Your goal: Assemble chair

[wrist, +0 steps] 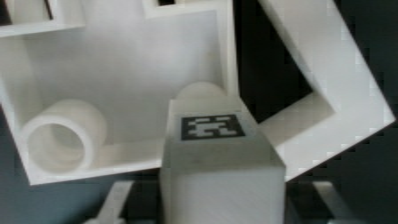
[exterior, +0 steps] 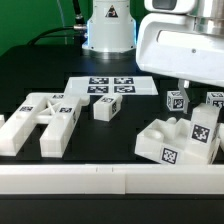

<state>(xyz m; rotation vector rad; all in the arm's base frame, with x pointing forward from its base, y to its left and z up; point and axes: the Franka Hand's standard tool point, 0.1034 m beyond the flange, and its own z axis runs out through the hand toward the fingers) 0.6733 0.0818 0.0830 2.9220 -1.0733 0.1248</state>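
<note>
Widest first: the black surface [exterior: 120, 128] carries every loose part. The white robot arm [exterior: 185, 45] hangs in on the exterior view's right.

Beneath it sits the biggest chair piece, the chunky white plastic square seat block [exterior: 178, 142]. It lies on the surface with its socket facing up, and it's our landmark. Well away from the seat block, toward the exterior view's left, lies the white H-shaped plastic frame [exterior: 40, 122]. Beyond the seat block, back toward the arm's base, is the marker board [exterior: 110, 87]. Between the frame and the seat block stands a small white tagged block [exterior: 105, 108].

Now the action. The end effector [exterior: 180, 88] is clamped shut on a short white plastic post with a square tag [exterior: 176, 101], just above a corner of the seat block. Whether they touch, I can't tell. The wrist view looks straight down the post [wrist: 214, 150] onto the seat block [wrist: 125, 95], with its round socket [wrist: 63, 140] off to one side.

This looks like the approach to seating that post, and here's the worry. The post isn't over the socket yet, so a descent now would likely land it on the rim and jam. Nothing seems to pin the seat block, so an off-centre push could shove it across the surface. Smooth plastic could also let the post twist in the grip.
</note>
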